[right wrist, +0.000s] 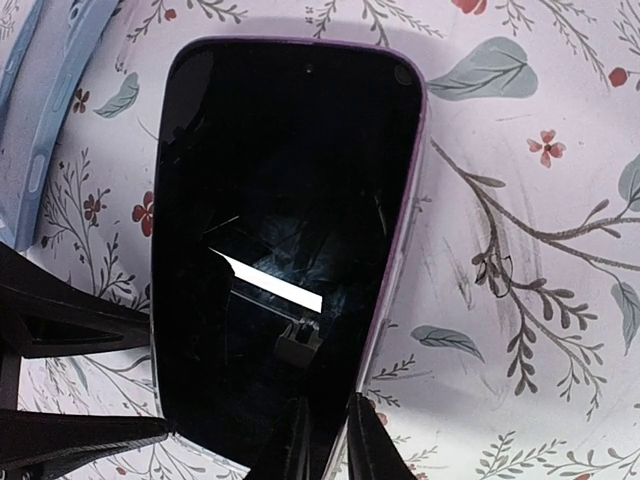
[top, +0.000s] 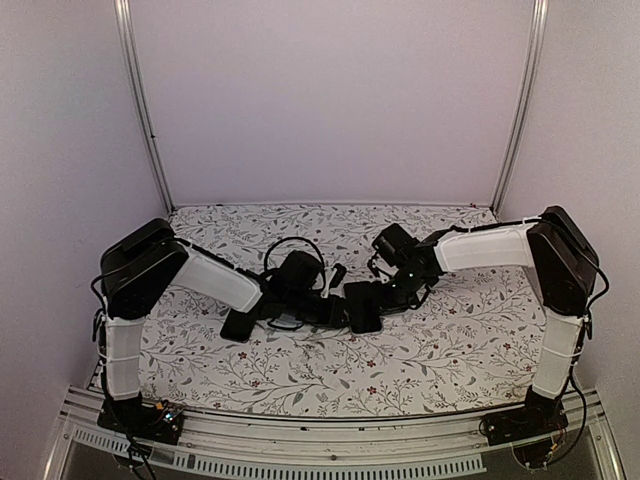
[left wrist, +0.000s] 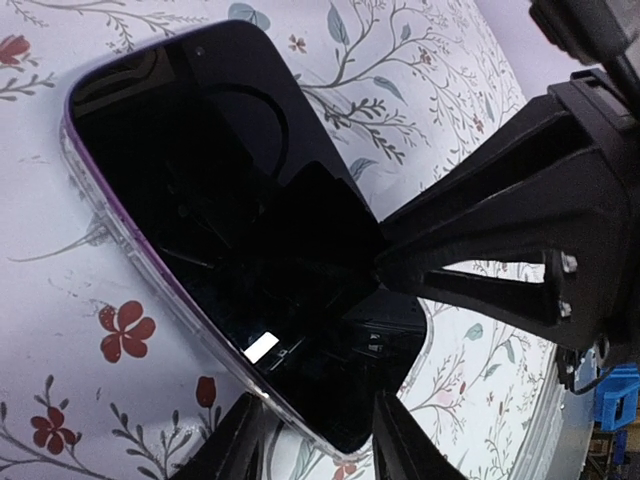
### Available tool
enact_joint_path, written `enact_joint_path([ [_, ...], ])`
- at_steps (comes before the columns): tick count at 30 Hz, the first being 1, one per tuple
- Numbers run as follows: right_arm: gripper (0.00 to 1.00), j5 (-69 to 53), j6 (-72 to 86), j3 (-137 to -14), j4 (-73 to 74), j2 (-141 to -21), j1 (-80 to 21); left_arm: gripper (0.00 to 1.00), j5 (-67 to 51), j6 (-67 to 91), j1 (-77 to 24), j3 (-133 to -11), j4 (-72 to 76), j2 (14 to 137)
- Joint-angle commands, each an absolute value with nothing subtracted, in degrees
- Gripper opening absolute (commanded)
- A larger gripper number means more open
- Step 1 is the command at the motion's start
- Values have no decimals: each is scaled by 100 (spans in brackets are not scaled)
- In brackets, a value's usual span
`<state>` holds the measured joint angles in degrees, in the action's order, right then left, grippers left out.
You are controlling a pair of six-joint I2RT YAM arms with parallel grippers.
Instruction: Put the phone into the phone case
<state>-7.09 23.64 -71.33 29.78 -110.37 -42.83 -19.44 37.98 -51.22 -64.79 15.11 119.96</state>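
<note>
- Overhead, the black phone lies where the left arm [top: 215, 280] and right arm [top: 485, 248] meet mid-table.
- Close up, the phone [right wrist: 285, 230] lies screen-up inside the purple-rimmed phone case [right wrist: 408, 180] on floral cloth [right wrist: 520, 120].
- Left gripper [left wrist: 318, 408] straddles its corner, and right gripper [right wrist: 328, 412] is nearly closed at the rim; we cannot tell whether either pinches.
- Both arms reach inward, low.
</note>
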Motion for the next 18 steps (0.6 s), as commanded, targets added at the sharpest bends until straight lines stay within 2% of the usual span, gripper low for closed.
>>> enact_joint_path([
  [1, 19, -1166, 2089, -7504, 3108, -11110, -4535, 38, -1663, 3700, -5291, -6587, 1427, 12258],
  [4, 23, -1431, 1973, -7783, 3113, -11065, -4403, 38, -1541, 3714, -5315, -6495, 1463, 12136],
  [10, 24, -1436, 1673, -8470, 3142, -11292, -4013, 39, -1311, 3702, -5345, -6062, 1866, 11754],
  [15, 27, -1526, 1528, -8851, 3226, -11746, -3855, 39, -1346, 3677, -5351, -6199, 1746, 11848],
  [17, 24, -1554, 1421, -9092, 3238, -11896, -3858, 38, -1234, 3712, -5353, -6079, 1806, 11732],
  [18, 19, -1576, 1375, -9311, 3296, -11965, -3859, 38, -1129, 3743, -5354, -5941, 1976, 11621],
])
